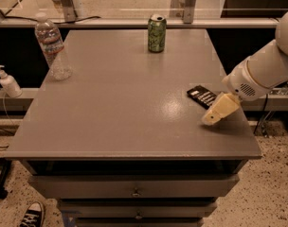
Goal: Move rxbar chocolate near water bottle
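The rxbar chocolate [201, 96], a flat black wrapped bar, lies near the right edge of the grey table [120, 108]. My gripper [213, 117] with its cream-coloured fingers hangs just over the bar's near right end and hides part of it. The water bottle [51, 46], clear with a white cap and red-and-white label, stands upright at the table's left edge, far from the bar.
A green soda can [157, 33] stands at the back middle of the table. A small white pump dispenser [7, 81] sits on a ledge left of the table. Drawers run below the front edge. A shoe [32, 214] shows at the bottom left.
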Motion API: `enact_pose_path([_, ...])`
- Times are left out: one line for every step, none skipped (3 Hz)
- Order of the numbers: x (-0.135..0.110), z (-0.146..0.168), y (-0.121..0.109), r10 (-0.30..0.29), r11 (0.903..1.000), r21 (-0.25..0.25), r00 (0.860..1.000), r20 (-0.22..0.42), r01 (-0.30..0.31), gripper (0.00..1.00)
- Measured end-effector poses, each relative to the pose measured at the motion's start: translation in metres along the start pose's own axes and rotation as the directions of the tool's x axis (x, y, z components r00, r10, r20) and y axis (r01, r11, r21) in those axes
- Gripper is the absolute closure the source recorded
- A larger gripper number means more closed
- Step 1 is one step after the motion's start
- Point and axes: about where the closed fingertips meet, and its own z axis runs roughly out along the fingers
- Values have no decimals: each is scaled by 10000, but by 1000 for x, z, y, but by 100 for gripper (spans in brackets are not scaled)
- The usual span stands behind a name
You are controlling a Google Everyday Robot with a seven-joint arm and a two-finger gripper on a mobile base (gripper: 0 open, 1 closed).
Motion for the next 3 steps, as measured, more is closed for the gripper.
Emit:
enact_pose_path([-2,7,-4,255,9996,-107,9997,64,-254,41])
enact_pose_path([-6,11,-8,455,9987,-250,9990,35,-454,64])
enact_pose_path([-16,12,-10,524,9975,-479,9984,213,-513,87])
